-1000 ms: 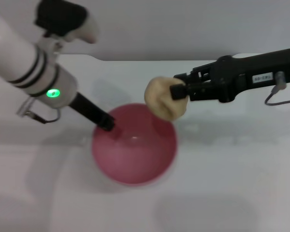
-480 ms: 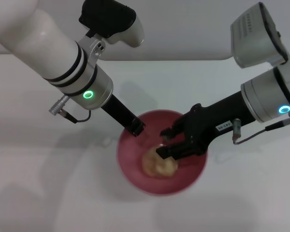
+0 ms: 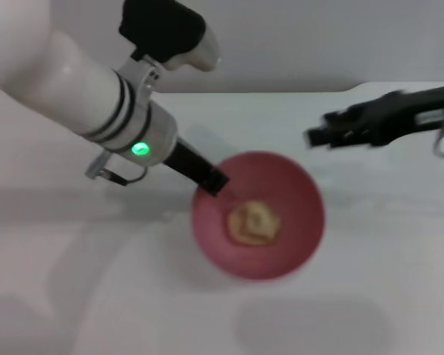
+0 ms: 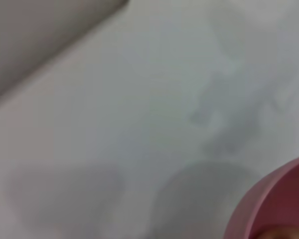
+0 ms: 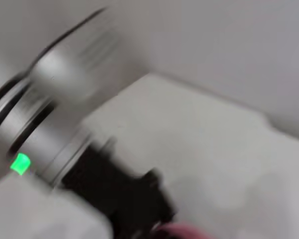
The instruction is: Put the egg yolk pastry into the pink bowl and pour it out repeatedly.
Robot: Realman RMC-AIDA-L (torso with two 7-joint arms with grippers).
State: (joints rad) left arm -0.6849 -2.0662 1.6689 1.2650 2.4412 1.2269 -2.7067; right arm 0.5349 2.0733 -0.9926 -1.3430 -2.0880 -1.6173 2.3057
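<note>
We're looking down from the head view, and the egg yolk pastry (image 3: pixel 254 223) is sitting in the bottom of the pink bowl (image 3: pixel 300 194), a little toward the left side of the well. It's lying creased side up, a rounded lump with its longer side running roughly left to right; beyond that we can't make out any clear direction it points. The bowl is held upright above the white table (image 3: pixel 74 281), mouth facing up.

The left gripper (image 3: pixel 212 180) is reaching down at the bowl's far-left rim and is clamped on that rim. In the left wrist view we're seeing only part of the pink bowl and a bit of the pastry inside it.

The right gripper (image 3: pixel 320 137) is hanging up and away to the right, clear of the bowl and holding nothing; it's smeared by motion, but its fingers are apart.
</note>
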